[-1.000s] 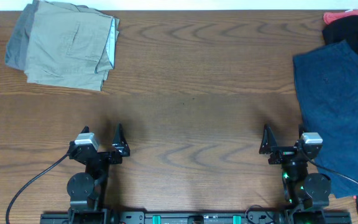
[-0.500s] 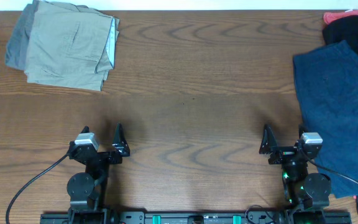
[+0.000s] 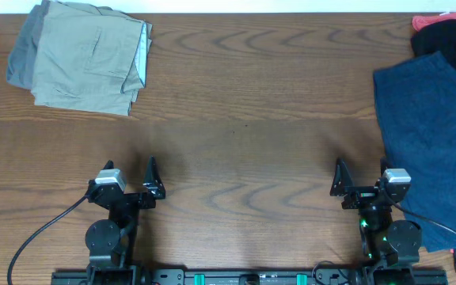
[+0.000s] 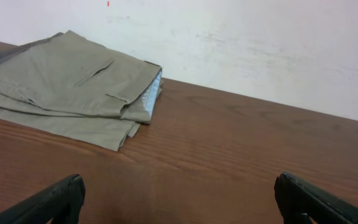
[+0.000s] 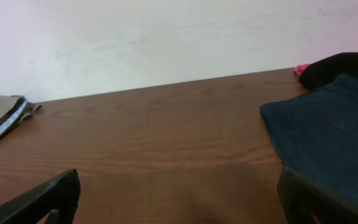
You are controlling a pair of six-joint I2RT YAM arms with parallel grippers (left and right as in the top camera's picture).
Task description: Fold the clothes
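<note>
The dark navy-blue shorts [image 3: 432, 134] lie spread flat at the right edge of the table; they also show at the right of the right wrist view [image 5: 328, 137]. My right gripper [image 3: 360, 179] is open and empty near the front edge, just left of the shorts, its right finger at their near edge. In its wrist view the fingertips [image 5: 179, 198] are wide apart over bare wood. My left gripper [image 3: 129, 177] is open and empty at the front left, far from the shorts; its fingertips [image 4: 179, 199] are wide apart over bare wood.
A folded pile of khaki and grey shorts [image 3: 81, 55] sits at the back left, also in the left wrist view [image 4: 67, 87]. A black garment [image 3: 448, 36] and a pink-red one [image 3: 442, 20] lie at the back right corner, above the navy shorts.
</note>
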